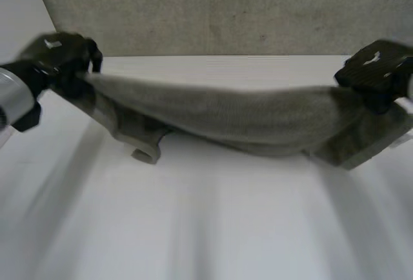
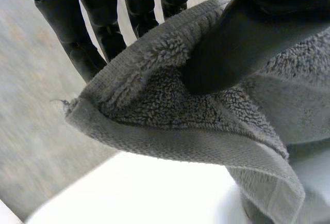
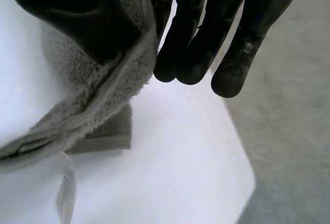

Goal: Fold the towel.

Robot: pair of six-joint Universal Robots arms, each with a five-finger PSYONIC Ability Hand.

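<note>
A grey terry towel (image 1: 226, 115) hangs stretched between my two hands above the white table (image 1: 206, 215), sagging in the middle with its lower folds clear of the table. My left hand (image 1: 64, 60) is shut on the towel's left end; in the left wrist view its thumb (image 2: 242, 48) presses the towel's corner (image 2: 154, 105) against the fingers (image 2: 98, 28). My right hand (image 1: 377, 73) is shut on the towel's right end; in the right wrist view its thumb (image 3: 82, 17) pinches the doubled edge of the towel (image 3: 108, 95) against the fingers (image 3: 206, 38).
The table's far edge meets a grey wall (image 1: 226, 9). In the right wrist view the table's corner (image 3: 247, 177) lies close under my right hand, with floor (image 3: 289, 131) beyond it.
</note>
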